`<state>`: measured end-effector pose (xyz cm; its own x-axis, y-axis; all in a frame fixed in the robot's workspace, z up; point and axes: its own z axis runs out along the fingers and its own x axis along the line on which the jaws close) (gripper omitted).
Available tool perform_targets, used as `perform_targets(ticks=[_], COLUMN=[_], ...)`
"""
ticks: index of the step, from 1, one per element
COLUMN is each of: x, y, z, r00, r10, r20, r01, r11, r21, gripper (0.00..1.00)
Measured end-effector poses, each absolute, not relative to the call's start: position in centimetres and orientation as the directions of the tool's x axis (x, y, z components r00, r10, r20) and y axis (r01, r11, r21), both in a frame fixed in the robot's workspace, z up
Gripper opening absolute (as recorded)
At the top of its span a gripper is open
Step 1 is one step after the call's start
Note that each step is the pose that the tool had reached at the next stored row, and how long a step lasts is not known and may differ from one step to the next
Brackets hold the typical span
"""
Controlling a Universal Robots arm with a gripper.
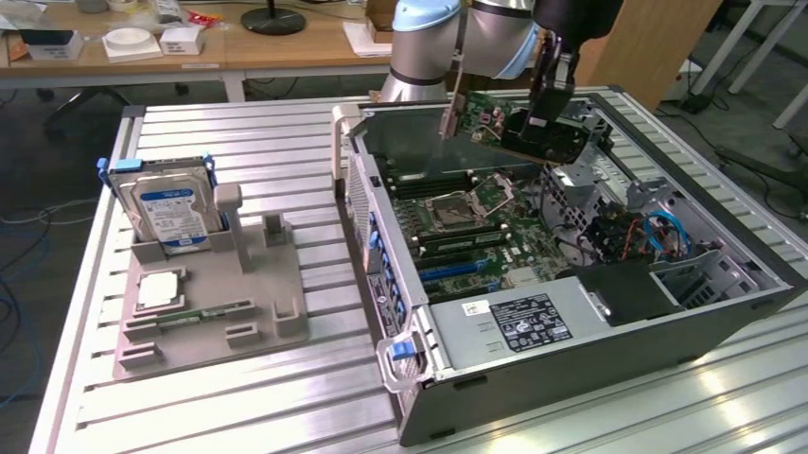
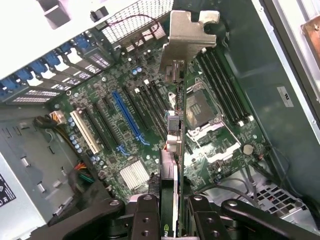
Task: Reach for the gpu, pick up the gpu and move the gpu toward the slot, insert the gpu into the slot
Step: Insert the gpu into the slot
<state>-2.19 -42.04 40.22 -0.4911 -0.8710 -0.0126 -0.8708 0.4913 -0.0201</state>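
The gripper (image 1: 535, 113) was clamped on the gpu (image 1: 495, 125), its fingers (image 2: 146, 212) pressed against both faces of the card (edge-on in the wrist view). In the exterior view the gpu hung over the open case (image 1: 606, 369), at 1 o'clock from the CPU socket (image 1: 452, 206), above the motherboard (image 1: 505, 248) and its blue slot (image 2: 127, 117).

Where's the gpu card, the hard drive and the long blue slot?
gpu (image 1: 480, 113): exterior view, on its green board.
hard drive (image 1: 170, 206): exterior view, on its blue label.
blue slot (image 2: 128, 118): wrist view, on its middle.
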Motion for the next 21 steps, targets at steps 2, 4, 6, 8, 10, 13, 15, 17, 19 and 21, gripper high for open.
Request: perform_targets(ticks=[2, 4, 6, 8, 10, 13, 15, 17, 19, 21], x=[-2.19, -2.19, -2.19, -2.19, -2.19, -2.19, -2.19, -2.19, -2.2, -2.2], y=[-42.05, -42.05, -42.05, -42.05, -42.05, -42.05, -42.06, -42.05, -42.06, -42.05], z=[40.22, 40.22, 40.22, 40.21, 40.22, 40.21, 40.21, 40.21, 40.22, 40.21], r00=[-0.478, -0.465, -0.452, -0.439, -0.425, -0.402, -0.382, -0.356, -0.331, -0.306], r10=[-0.878, -0.885, -0.892, -0.899, -0.905, -0.915, -0.924, -0.934, -0.944, -0.952], r20=[-0.012, -0.013, -0.013, -0.013, -0.013, -0.013, -0.013, -0.013, -0.013, -0.013], r01=[-0.878, -0.885, -0.892, -0.898, -0.905, -0.915, -0.924, -0.934, -0.943, -0.952], r11=[0.478, 0.465, 0.453, 0.439, 0.425, 0.402, 0.382, 0.356, 0.331, 0.306], r21=[-0.02, -0.02, -0.02, -0.02, -0.02, -0.02, -0.02, -0.02, -0.02, -0.02], gripper=[0.27, 0.27, 0.27, 0.27, 0.27, 0.27, 0.27, 0.27, 0.27, 0.27])
